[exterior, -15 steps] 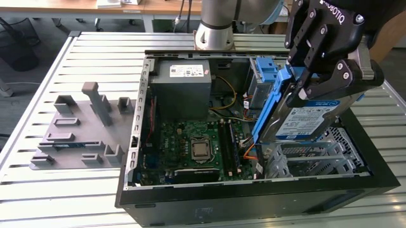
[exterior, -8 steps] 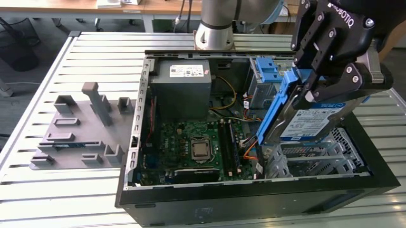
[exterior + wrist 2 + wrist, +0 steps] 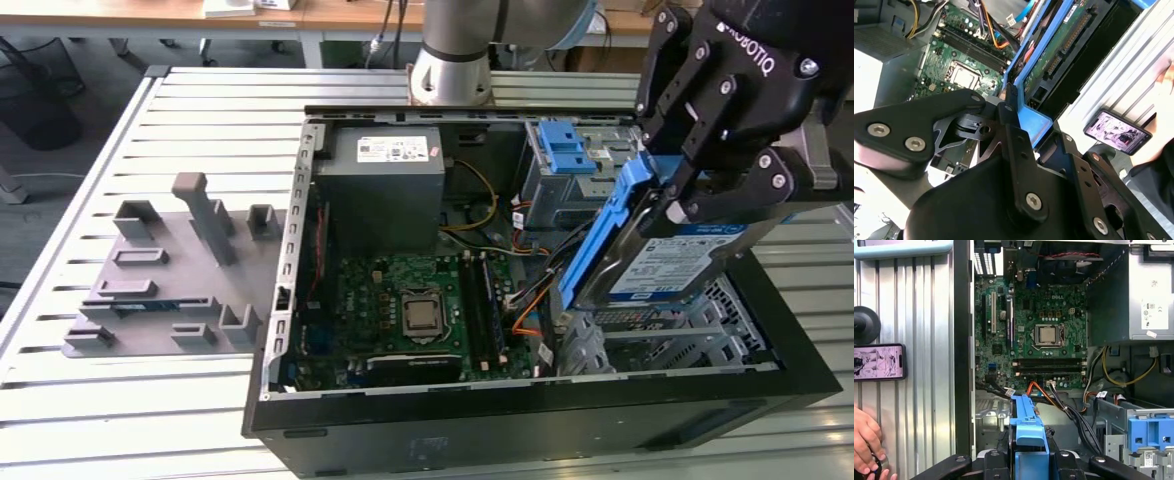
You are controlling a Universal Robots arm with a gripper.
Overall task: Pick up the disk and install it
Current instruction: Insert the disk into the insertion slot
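Note:
My gripper (image 3: 683,190) is shut on the disk (image 3: 663,268), a silver drive with a white-and-blue label in a blue carrier frame (image 3: 603,235). The disk hangs tilted over the metal drive cage (image 3: 667,345) on the exterior view's right side of the open computer case (image 3: 534,420). In the second wrist view the gripper (image 3: 1019,122) clamps the blue frame end, with the disk's green underside (image 3: 1064,40) beyond it. The first wrist view has the blue carrier (image 3: 1029,432) standing edge-on between the fingers (image 3: 991,460), above orange and black cables.
The case holds a motherboard (image 3: 414,310), a grey metal box with a white sticker (image 3: 387,165) and a bare blue bracket (image 3: 567,150). A grey fixture plate (image 3: 174,270) lies on the slatted table. A phone (image 3: 879,362) and a person's hand (image 3: 866,440) are beside the case.

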